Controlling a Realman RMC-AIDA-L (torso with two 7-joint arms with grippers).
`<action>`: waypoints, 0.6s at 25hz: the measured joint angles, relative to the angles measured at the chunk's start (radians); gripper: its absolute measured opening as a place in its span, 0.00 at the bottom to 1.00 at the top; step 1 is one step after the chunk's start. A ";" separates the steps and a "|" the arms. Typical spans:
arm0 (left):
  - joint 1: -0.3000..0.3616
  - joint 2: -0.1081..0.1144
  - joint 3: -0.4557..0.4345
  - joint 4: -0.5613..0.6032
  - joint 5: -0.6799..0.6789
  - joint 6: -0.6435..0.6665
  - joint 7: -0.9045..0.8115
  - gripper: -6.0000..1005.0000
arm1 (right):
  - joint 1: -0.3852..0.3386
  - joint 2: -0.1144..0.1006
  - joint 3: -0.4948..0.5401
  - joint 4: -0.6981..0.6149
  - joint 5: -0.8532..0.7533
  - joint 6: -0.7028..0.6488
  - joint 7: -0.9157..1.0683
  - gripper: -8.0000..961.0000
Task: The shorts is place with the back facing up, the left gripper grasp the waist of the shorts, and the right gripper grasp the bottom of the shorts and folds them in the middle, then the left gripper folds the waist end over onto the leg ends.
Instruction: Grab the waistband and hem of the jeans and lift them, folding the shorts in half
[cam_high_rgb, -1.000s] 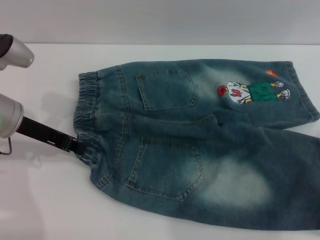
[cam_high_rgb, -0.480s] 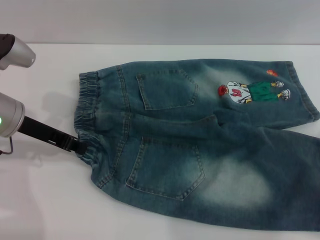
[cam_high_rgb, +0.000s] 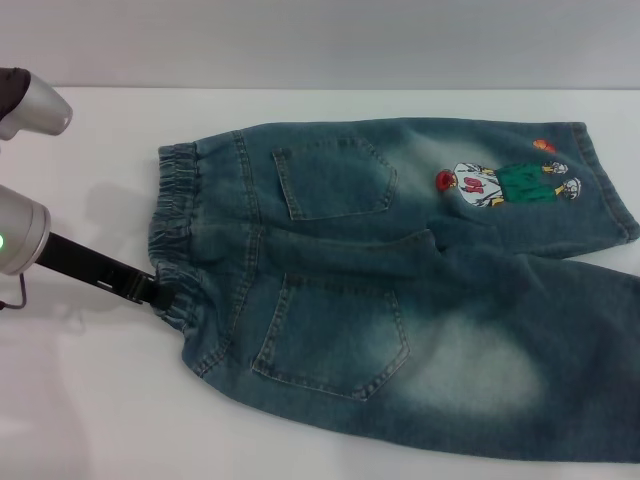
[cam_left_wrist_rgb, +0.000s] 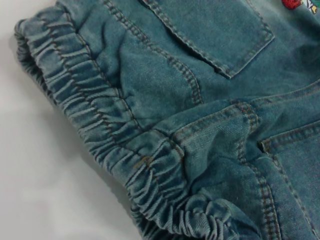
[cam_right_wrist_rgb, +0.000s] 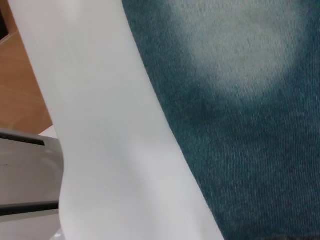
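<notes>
The blue denim shorts (cam_high_rgb: 400, 280) lie flat with the back up, both patch pockets showing. The gathered waist (cam_high_rgb: 172, 215) is at the left, and the leg hems (cam_high_rgb: 612, 180) run off to the right beside the cartoon patch (cam_high_rgb: 505, 183). My left gripper (cam_high_rgb: 163, 296) reaches in from the left on its black neck. Its tip is buried in the near part of the waistband, where the denim bunches up. The left wrist view shows the puckered waist (cam_left_wrist_rgb: 90, 110) close up, with a raised ridge of cloth. The right gripper is out of view; its wrist view shows a faded denim leg (cam_right_wrist_rgb: 240, 100).
The shorts lie on a white table (cam_high_rgb: 100, 400), with bare surface to the left and in front of them. In the right wrist view the table's edge (cam_right_wrist_rgb: 50, 125) drops to a wooden floor (cam_right_wrist_rgb: 20, 85), with a grey frame (cam_right_wrist_rgb: 25, 170) beside it. The near leg runs past the head view's right edge.
Almost nothing has changed. The left arm's silver wrist has shifted very slightly, and the shorts have stayed put.
</notes>
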 joint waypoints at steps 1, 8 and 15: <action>0.000 0.000 0.000 0.000 0.000 0.000 0.000 0.07 | 0.000 0.000 -0.002 0.000 0.000 0.000 0.000 0.64; 0.000 0.000 0.000 -0.001 0.000 0.000 0.000 0.07 | -0.006 0.009 -0.009 0.000 0.000 0.007 0.000 0.64; -0.001 0.000 0.000 0.000 0.000 -0.002 0.001 0.07 | -0.006 0.014 -0.010 0.000 0.005 0.010 0.000 0.64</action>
